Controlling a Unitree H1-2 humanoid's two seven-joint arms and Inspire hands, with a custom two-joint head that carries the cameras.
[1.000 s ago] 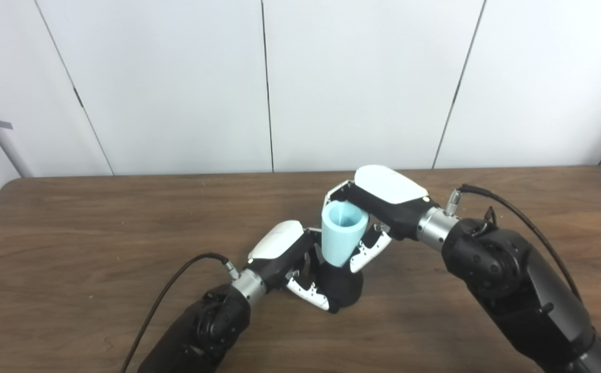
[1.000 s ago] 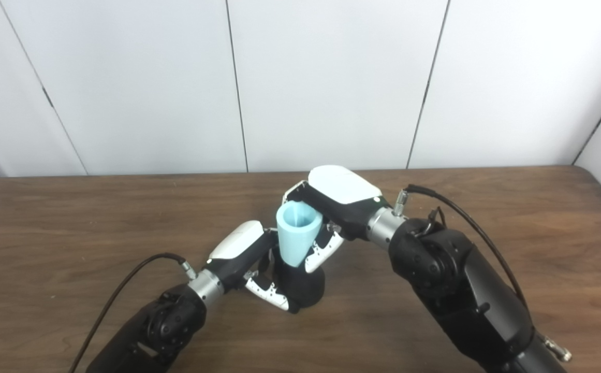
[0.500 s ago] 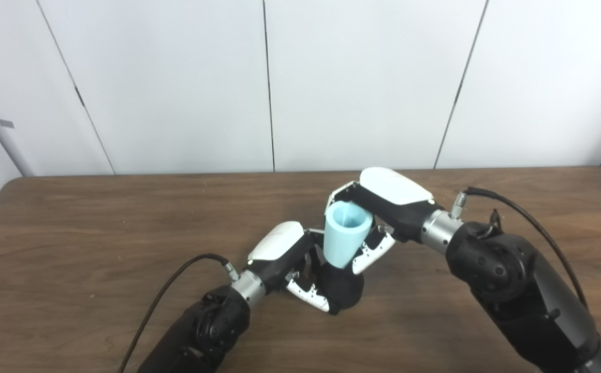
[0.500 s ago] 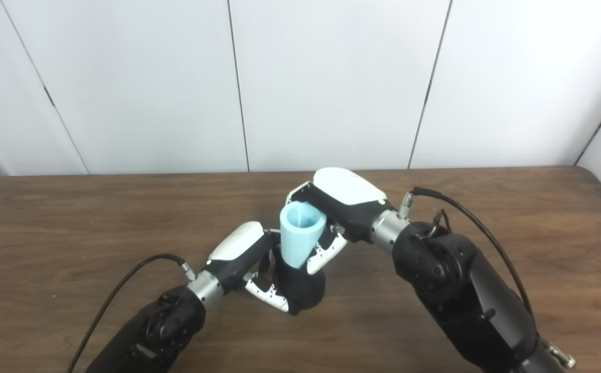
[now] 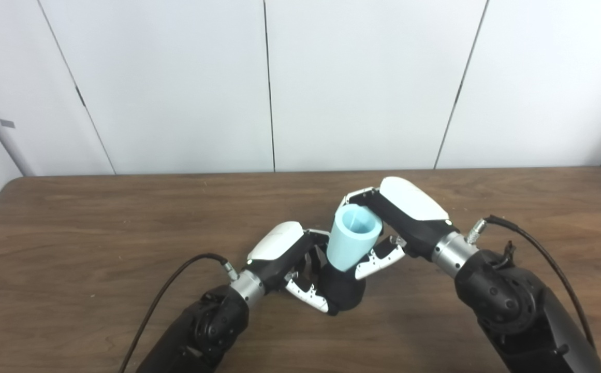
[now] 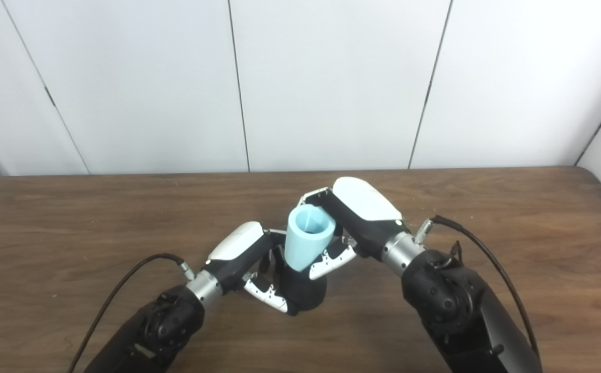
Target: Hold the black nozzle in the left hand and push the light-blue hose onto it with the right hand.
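Mid-push at frame centre: left hand (image 5: 284, 256) clenched around black nozzle (image 5: 342, 294), right hand (image 5: 401, 220) grasping light-blue hose (image 5: 352, 243), probably half seated; needed straight downward pressure next.

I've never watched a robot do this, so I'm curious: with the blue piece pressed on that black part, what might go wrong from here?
1. The light-blue tapered hose piece leans to one side over the black nozzle, so pushing may jam it crooked.
2. The right hand grips the hose mostly by its fingertips; it could slip.
3. The left hand holds the nozzle low against the brown wooden table; a hard push might tip or twist it loose.
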